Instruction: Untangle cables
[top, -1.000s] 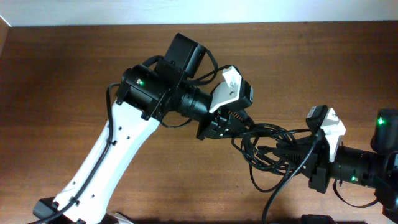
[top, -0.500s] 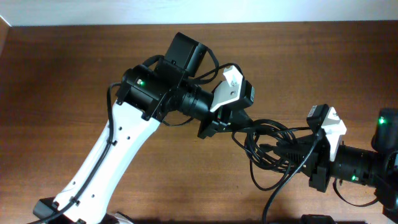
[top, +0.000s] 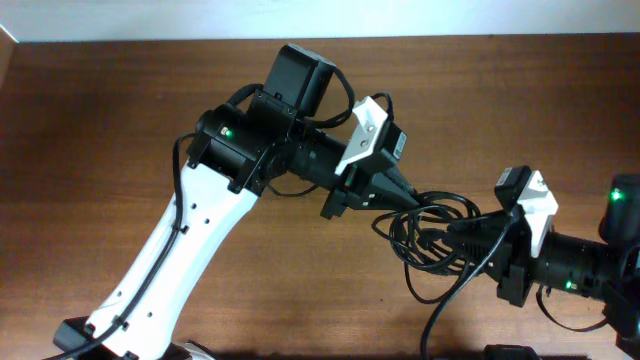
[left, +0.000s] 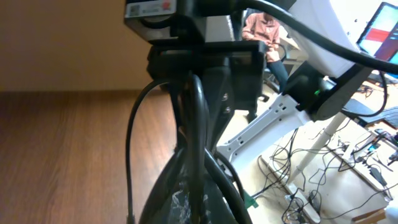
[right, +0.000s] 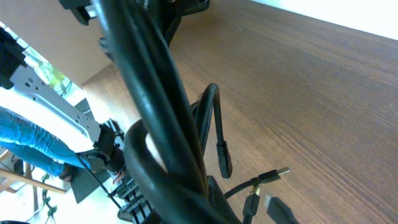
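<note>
The cables (top: 432, 212) are thin black cords in a tangled bundle of loops, held above the table between my two grippers. My left gripper (top: 393, 192) is shut on the bundle's left end. In the left wrist view the cords (left: 194, 118) run up from between its jaws (left: 198, 208). My right gripper (top: 480, 240) is shut on the bundle's right side. In the right wrist view thick loops (right: 155, 93) fill the foreground and hide the jaws (right: 186, 214). Several plug ends (right: 278, 173), one with a metal tip, hang loose over the wood.
The brown wooden table (top: 500, 100) lies under both arms, with its far edge against a white wall. One cable loop (top: 440, 298) droops toward the table's front edge. The left arm's white link (top: 170, 250) crosses the front left.
My left gripper has turned and shifted up and to the right with the cables in it, leaving the bundle's left end about as loose as before. The right gripper has stayed put.
</note>
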